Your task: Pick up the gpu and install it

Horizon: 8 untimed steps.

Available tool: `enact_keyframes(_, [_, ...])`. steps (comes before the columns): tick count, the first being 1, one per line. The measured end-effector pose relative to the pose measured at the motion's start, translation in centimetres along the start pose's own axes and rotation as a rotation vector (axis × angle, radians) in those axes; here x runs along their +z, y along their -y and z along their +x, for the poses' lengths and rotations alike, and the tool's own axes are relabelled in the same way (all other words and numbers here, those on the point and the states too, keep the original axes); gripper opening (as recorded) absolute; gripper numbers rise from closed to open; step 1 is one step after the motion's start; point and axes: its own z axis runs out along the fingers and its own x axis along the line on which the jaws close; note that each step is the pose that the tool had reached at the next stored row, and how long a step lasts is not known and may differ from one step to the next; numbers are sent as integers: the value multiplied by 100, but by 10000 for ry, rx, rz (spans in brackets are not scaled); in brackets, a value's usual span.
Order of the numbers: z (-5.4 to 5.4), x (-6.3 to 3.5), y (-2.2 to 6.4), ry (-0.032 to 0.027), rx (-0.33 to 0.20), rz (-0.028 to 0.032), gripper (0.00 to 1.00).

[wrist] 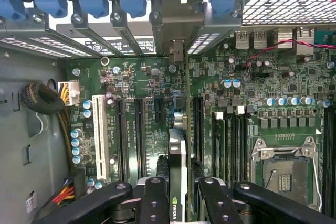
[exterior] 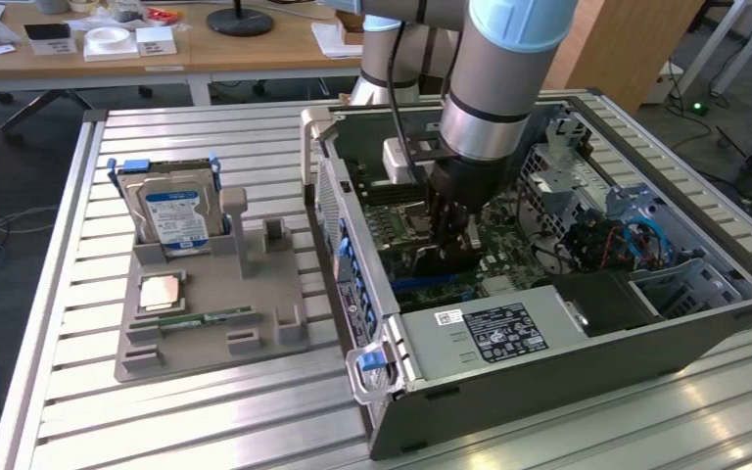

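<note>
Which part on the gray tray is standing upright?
The hard drive with the blue-white label stands on edge; the memory stick and the square chip lie flat.

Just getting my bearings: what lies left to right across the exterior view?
Hard drive, upright in the grey holder → gripper, down inside the open computer case → blue cables, also inside the case.

gpu (wrist: 177,161) upright, edge-down over motherboard (wrist: 262,87), bracket at rear.
</note>
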Motion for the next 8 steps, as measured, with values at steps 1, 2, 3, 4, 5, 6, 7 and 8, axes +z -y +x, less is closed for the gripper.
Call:
enact_keyframes(1, [0,5,-1,2,1,1,27])
enact_keyframes(2, [0,11,-1,2,1,0,27])
enact_keyframes(3, [1,15,-1,0,1,0,27])
enact_keyframes(4, [1,20,-2,0,1,0,27])
enact_keyframes(5, [1,23,-3,-1,1,0,27])
enact_keyframes(6, [1,28,-3,0,1,0,27])
enact_keyframes(7, [1,33,-4,1,1,0,27])
enact_keyframes(8, [1,37,-5,0,1,0,27])
